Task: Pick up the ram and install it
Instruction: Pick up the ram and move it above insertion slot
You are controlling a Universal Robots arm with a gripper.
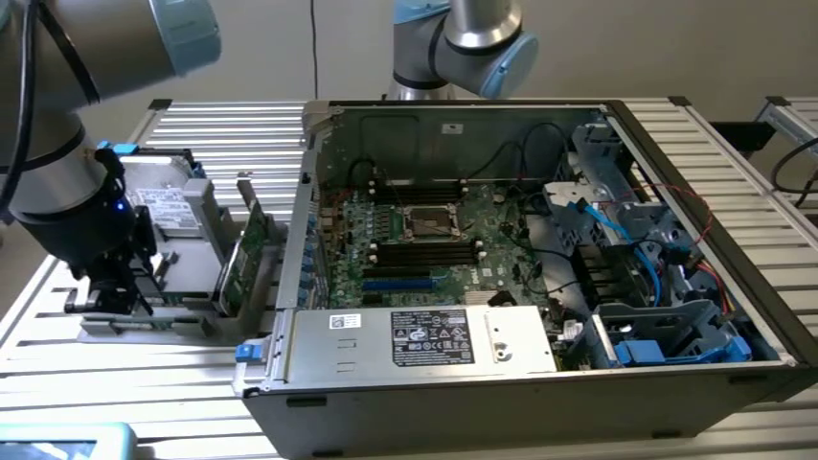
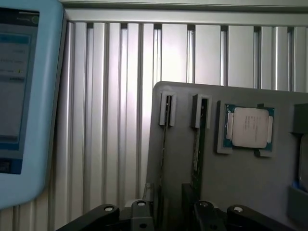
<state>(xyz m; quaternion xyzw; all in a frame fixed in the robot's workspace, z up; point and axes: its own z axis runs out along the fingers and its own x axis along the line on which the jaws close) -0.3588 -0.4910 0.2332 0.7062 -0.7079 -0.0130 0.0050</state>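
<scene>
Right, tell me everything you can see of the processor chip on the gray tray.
The processor chip is square, with a dull silver metal lid carrying faint print and a thin green board edge showing around it. It lies flat, lid up, seated in a raised pocket of the gray tray, whose low walls hug its sides. Nothing else touches it.

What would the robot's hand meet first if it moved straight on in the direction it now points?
Probably the ram, standing on edge in a slot of the grey holder tray, close ahead of the open hand. Behind it lies only the tray. Depth is unclear.
</scene>
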